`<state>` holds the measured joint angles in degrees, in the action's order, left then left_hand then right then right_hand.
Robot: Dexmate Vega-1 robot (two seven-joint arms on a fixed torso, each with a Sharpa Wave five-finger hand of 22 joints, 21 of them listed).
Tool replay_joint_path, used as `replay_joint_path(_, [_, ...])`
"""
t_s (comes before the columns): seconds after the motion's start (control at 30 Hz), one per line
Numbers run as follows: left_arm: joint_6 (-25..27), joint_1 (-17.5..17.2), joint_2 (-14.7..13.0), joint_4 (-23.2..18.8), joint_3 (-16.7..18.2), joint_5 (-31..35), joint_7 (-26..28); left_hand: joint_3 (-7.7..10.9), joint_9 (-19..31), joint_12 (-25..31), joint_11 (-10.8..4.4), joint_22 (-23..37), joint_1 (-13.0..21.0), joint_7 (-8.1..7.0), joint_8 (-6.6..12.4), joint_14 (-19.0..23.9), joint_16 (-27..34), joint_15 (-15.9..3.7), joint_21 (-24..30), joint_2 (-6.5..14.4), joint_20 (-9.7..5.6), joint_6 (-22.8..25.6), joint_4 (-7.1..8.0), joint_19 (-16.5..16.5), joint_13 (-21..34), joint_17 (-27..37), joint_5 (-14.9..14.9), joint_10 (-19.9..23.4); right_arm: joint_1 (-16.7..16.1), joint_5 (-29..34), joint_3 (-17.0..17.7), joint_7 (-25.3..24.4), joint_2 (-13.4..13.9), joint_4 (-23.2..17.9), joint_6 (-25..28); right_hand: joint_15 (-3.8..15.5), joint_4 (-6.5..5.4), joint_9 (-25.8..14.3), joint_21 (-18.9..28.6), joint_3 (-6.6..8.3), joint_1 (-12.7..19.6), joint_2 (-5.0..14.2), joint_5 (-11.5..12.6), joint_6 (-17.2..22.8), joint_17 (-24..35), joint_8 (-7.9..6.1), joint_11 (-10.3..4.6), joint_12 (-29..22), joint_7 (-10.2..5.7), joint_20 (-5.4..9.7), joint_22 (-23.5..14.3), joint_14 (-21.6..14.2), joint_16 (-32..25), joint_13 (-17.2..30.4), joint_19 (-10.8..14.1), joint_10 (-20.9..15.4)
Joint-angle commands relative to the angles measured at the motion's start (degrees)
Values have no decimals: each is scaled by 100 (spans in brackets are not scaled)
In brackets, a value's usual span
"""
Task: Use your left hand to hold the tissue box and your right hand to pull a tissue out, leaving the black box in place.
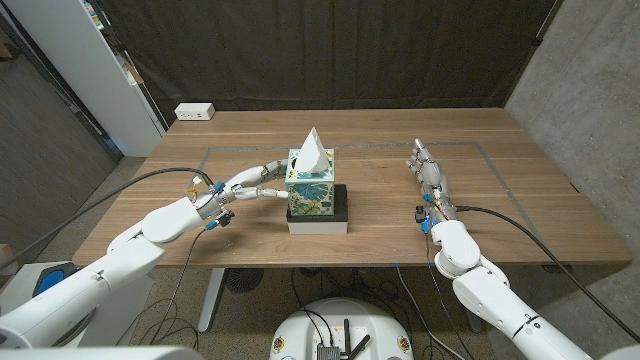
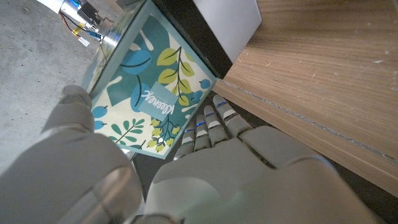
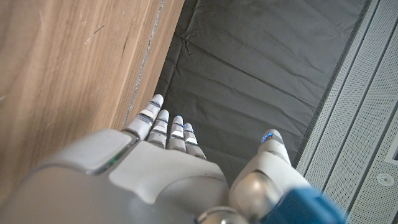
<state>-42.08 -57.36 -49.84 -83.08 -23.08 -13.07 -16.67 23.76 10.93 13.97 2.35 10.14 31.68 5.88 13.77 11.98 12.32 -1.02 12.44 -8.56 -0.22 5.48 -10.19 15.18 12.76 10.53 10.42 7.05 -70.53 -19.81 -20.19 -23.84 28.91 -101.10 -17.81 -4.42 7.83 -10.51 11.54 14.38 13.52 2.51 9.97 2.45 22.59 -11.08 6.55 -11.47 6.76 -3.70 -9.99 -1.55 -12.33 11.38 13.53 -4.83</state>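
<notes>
So the wooden surface [image 1: 520,200] is the biggest thing here, brown planks with visible grain and a faint rectangle outline marked on it. Roughly dead center sits the tissue box [image 1: 311,196], a cube-ish cardboard one with a teal, blue and yellow-green leaf print and a Kleenex label showing in the left wrist view, and it's stacked on the black box [image 1: 338,211], a flat slab with a white base. A white tissue [image 1: 311,150] pokes up out of the top in a pointy peak. The left robot hand [image 1: 250,185] comes in at 9 o'clock of the tissue box, fingers open at its side, not holding it. The right robot hand [image 1: 427,170] is way off at 3 o'clock, fingers straight and close together, holding nothing.
</notes>
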Motion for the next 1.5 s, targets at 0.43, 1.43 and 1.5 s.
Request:
replay_joint_path(0.43, [229,-264,45,-267,124,-167,463,185,8,224,-203,19,669,6,253,1002,150,-234,155,298,-185,1124,32,852,-43,-9,81,1053,-87,-25,102,48,5,-15,-41,-33,31,-13,-25,-13,16,-7,12,-54,-5,8,8,-8,14,-34,-15,12,-16,9,-2,-7])
replay_joint_path(1.43, [1088,-1188,-457,-1730,866,-390,1063,179,25,248,-184,34,813,60,247,1272,159,-209,165,441,-78,1402,76,1048,-43,2,92,1329,-24,-213,285,330,262,-115,27,-5,28,-13,-15,-15,12,0,14,13,-18,-23,-3,-23,30,-11,-16,-11,-33,10,6,-42])
replay_joint_path(1.5, [1107,-1279,-452,-1855,954,-285,1208,177,26,246,-185,34,813,57,245,1276,159,-205,164,445,-77,1405,78,1050,-42,3,92,1331,1,-223,284,363,263,-86,3,-7,28,-13,-13,-15,12,1,14,12,-19,-22,-6,-23,32,-9,-16,-16,-35,10,9,-43])
